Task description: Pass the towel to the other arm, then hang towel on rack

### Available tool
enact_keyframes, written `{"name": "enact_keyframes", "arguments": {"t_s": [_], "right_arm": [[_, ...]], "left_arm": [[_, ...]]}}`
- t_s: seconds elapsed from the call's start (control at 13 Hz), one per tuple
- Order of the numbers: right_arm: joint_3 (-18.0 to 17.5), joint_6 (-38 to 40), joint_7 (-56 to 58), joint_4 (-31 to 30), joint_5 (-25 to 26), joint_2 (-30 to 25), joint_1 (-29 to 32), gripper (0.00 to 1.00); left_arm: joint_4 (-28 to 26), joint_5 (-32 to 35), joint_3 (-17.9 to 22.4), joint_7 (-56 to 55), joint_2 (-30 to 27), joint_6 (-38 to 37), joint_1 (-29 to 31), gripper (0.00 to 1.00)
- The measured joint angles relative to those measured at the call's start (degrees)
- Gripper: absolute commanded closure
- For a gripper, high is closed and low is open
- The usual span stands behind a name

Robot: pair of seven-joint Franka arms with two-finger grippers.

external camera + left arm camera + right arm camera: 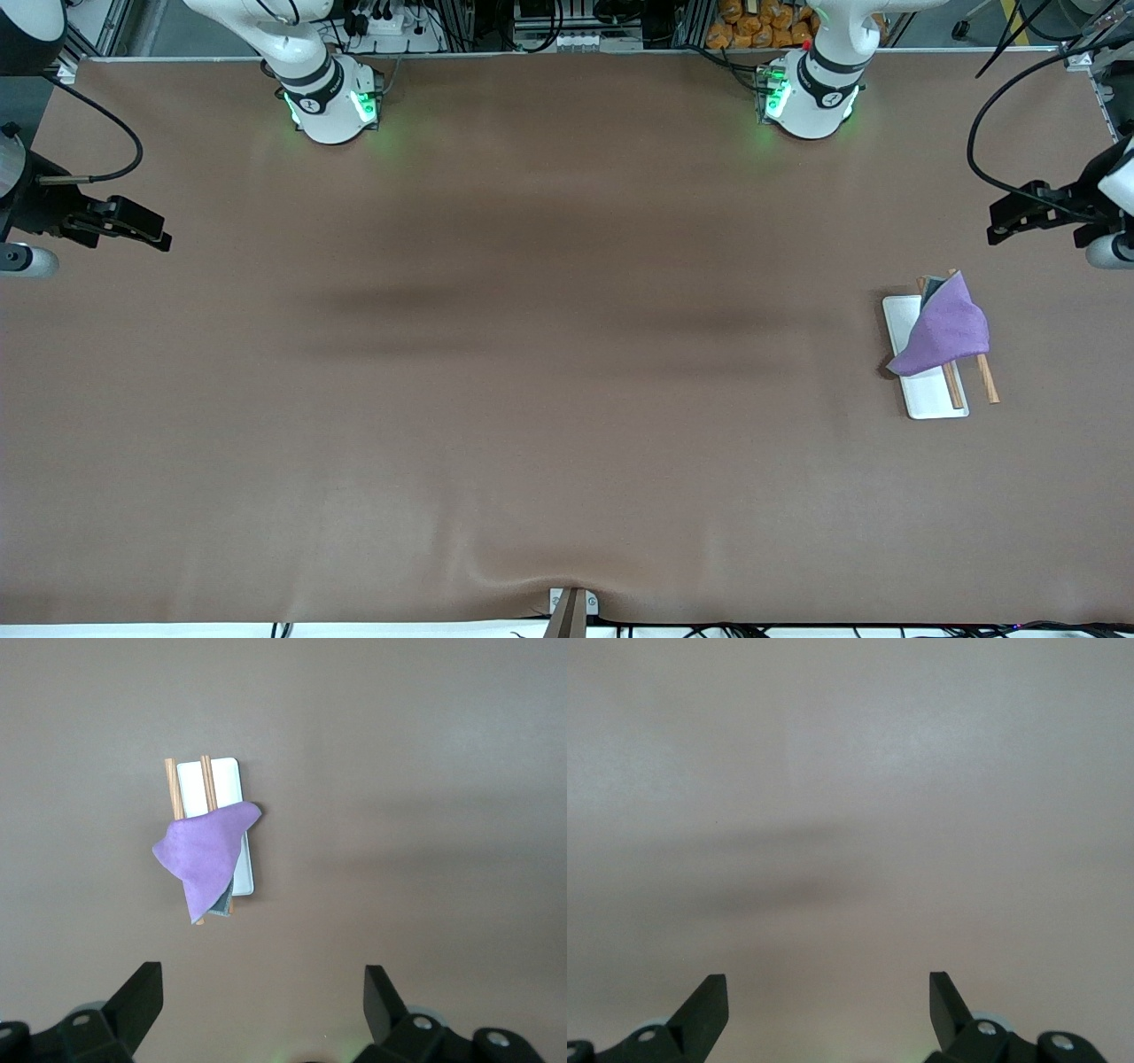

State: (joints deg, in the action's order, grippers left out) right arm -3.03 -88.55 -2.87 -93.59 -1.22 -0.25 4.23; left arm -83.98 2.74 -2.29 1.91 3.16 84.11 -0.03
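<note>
The right gripper (pixel 164 237) hangs over the desk (pixel 532 399) at the right arm's end, its fingers (pixel 709 1005) spread wide and holding nothing, the arm waiting. Toward the left arm's end, the purple towel (pixel 946 330) lies draped over the rack (pixel 926 354), covering the upper part of its two wooden rods above the white base. The left gripper (pixel 997 221) hovers near that edge, fingers (pixel 137 1001) likewise apart and empty.

One towel, one rack, two arms, one worktop.
1 purple towel (pixel 945 330); 1 rack (pixel 928 390) with 2 wooden rods and 1 white base; 2 grippers: left gripper (pixel 1005 221), right gripper (pixel 152 229), 2 fingers each; 1 brown worktop (pixel 532 354).
</note>
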Motion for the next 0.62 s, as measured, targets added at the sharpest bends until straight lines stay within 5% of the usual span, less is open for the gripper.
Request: {"name": "enact_keyframes", "arguments": {"t_s": [0.62], "right_arm": [[0.0,0.0,0.0,0.0,0.0,0.01,0.01,0.0]], "left_arm": [[-9.05,-0.3,0.3,-5.03,-8.95,-0.53,-2.57,0.0]]}}
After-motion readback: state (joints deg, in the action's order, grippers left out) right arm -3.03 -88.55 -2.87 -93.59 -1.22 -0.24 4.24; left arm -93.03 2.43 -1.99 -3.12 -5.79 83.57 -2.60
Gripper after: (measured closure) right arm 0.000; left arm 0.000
